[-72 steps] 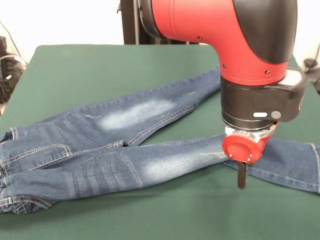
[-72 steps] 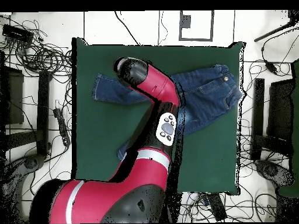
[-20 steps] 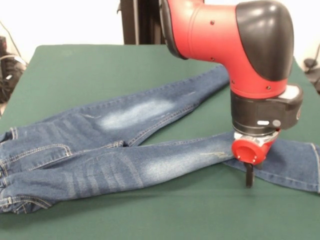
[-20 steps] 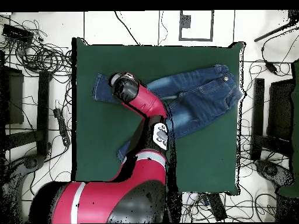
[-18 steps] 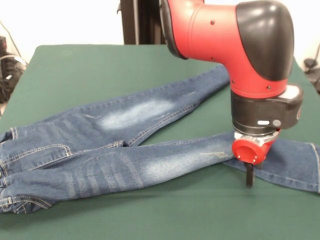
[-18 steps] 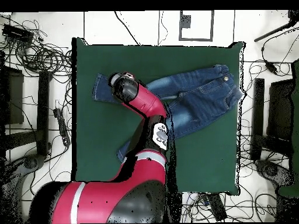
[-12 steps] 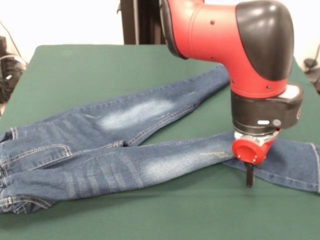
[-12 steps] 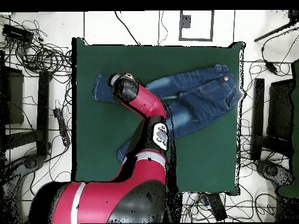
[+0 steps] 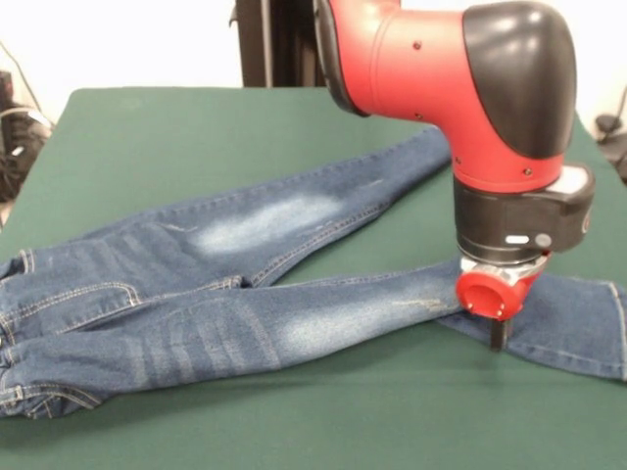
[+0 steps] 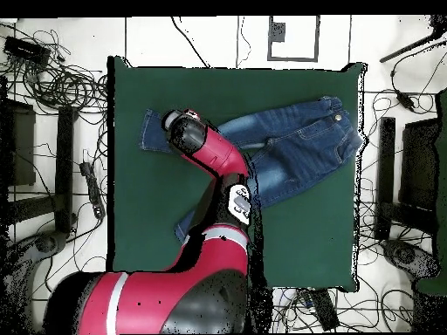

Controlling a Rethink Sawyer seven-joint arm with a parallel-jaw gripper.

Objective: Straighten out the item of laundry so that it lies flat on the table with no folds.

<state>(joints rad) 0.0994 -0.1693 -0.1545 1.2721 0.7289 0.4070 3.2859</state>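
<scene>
The blue denim jeans [image 9: 245, 313] lie on the dark green table [image 9: 196, 127], waistband at the left edge of the front view. The far leg runs up to the right behind the arm. The near leg runs right and has a kink where its lower part overlaps, just left of my gripper [image 9: 498, 338]. The gripper points straight down and its tip sits on or just above the near leg's lower part. In the overhead view the jeans [image 10: 297, 144] have their waist at the right, and the arm's wrist [image 10: 185, 131] hides the gripper.
The near leg's cuff [image 9: 612, 328] reaches the right edge of the front view. A black stand [image 9: 265, 44] rises behind the table. Cables and equipment [image 10: 52, 78] lie on the floor around the table [image 10: 306, 235].
Since 3.6 s ago the arm moved right along the near leg. In the last second the gripper's tip shifted slightly from the bare cloth onto the denim.
</scene>
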